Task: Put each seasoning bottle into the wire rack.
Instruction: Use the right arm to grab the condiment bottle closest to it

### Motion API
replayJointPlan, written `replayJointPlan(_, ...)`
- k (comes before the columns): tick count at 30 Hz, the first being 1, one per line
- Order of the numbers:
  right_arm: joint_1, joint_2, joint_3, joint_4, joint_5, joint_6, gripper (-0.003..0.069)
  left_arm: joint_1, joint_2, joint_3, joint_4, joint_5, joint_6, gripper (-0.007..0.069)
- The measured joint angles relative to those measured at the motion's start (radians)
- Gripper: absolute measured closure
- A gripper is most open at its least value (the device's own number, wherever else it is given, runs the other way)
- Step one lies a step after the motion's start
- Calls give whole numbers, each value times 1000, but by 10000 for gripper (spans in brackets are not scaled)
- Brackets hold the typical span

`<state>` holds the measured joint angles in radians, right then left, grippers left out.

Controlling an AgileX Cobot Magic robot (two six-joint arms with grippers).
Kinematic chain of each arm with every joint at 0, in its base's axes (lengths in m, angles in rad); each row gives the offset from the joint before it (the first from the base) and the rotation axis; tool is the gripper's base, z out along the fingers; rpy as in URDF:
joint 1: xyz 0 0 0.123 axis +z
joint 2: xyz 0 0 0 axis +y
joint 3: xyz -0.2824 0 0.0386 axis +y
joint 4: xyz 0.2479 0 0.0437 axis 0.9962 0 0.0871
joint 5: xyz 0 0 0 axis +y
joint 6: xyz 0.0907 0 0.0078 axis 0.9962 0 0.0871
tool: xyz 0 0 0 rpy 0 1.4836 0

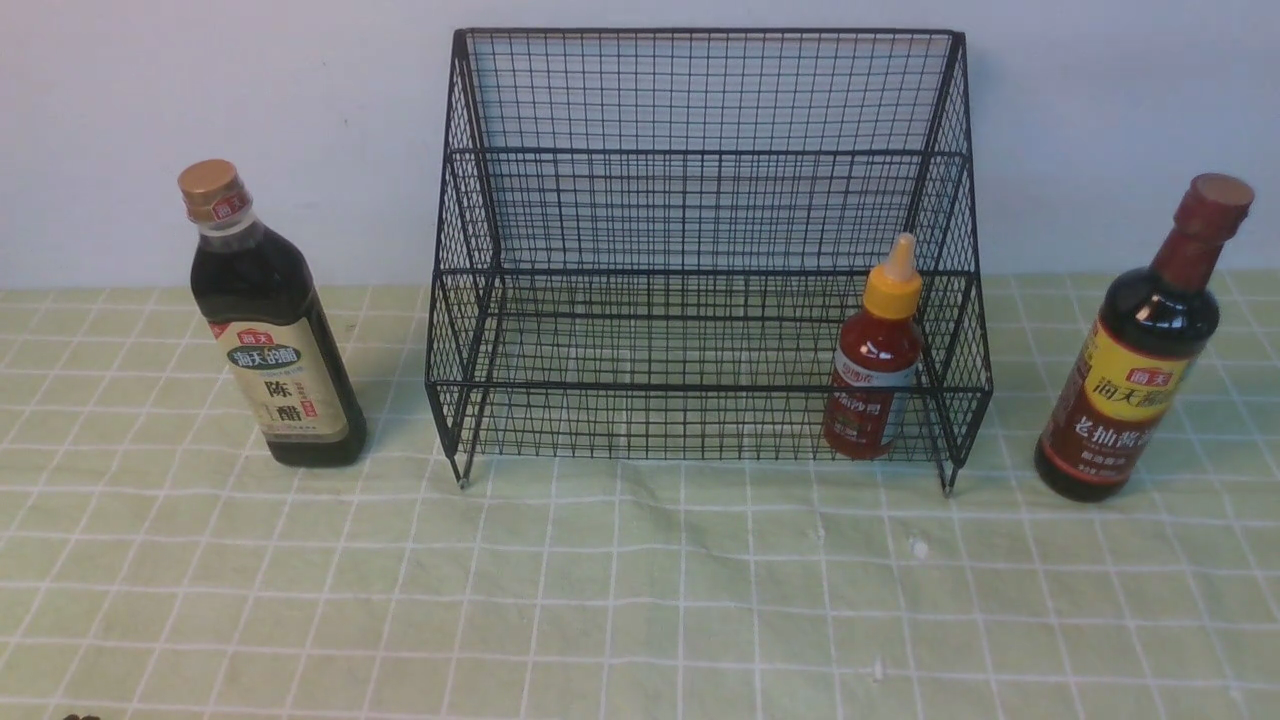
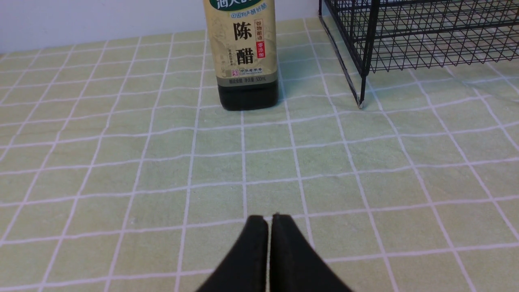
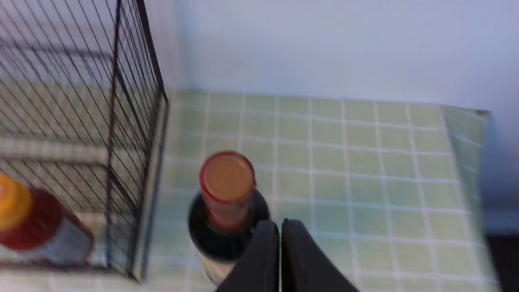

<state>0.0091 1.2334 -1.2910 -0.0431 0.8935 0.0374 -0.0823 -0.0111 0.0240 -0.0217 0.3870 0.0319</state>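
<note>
The black wire rack [image 1: 700, 150] stands at the back centre. The small red sauce bottle with yellow nozzle [image 1: 878, 375] stands inside its lower tier at the right end. The dark bottle with gold cap and beige label [image 1: 270, 330] stands on the cloth left of the rack. The dark round bottle with maroon cap [image 1: 1140, 360] stands right of the rack. Neither gripper shows in the front view. My left gripper [image 2: 269, 219] is shut and empty, low over the cloth, short of the beige-label bottle [image 2: 245, 52]. My right gripper [image 3: 279, 225] is shut and empty, above and beside the maroon-cap bottle [image 3: 227, 186].
A green checked cloth [image 1: 640, 600] covers the table. A pale wall stands close behind the rack. The table's right edge [image 3: 482, 162] shows in the right wrist view. The rack's front left leg [image 2: 360, 95] stands near the beige-label bottle.
</note>
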Motion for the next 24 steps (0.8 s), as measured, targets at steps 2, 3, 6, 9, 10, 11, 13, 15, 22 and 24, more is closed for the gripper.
replayJointPlan(2,-7,-14,52,43,-80,-5,669,0,0,0,0,0,0,631)
replayJointPlan(3,-9,-18,89,95,-155,-29,669,0,0,0,0,0,0,631)
replayJointPlan(6,-10,4,121,165,-226,-118,650,0,0,0,0,0,0,631)
replayJointPlan(9,-10,36,123,217,-267,-190,581,0,0,0,0,0,0,631)
replayJointPlan(10,-10,48,123,237,-288,-209,526,0,0,0,0,0,0,631)
replayJointPlan(11,-10,50,123,237,-288,-211,526,0,0,0,0,0,0,631)
replayJointPlan(13,-10,73,123,243,-316,-226,405,0,0,0,0,0,0,631)
replayJointPlan(15,-10,89,123,243,-328,-228,314,0,0,0,0,0,0,631)
replayJointPlan(22,-10,170,123,235,-324,-228,42,0,0,0,0,0,0,631)
replayJointPlan(24,-10,204,123,224,-302,-228,14,0,0,0,0,0,0,631)
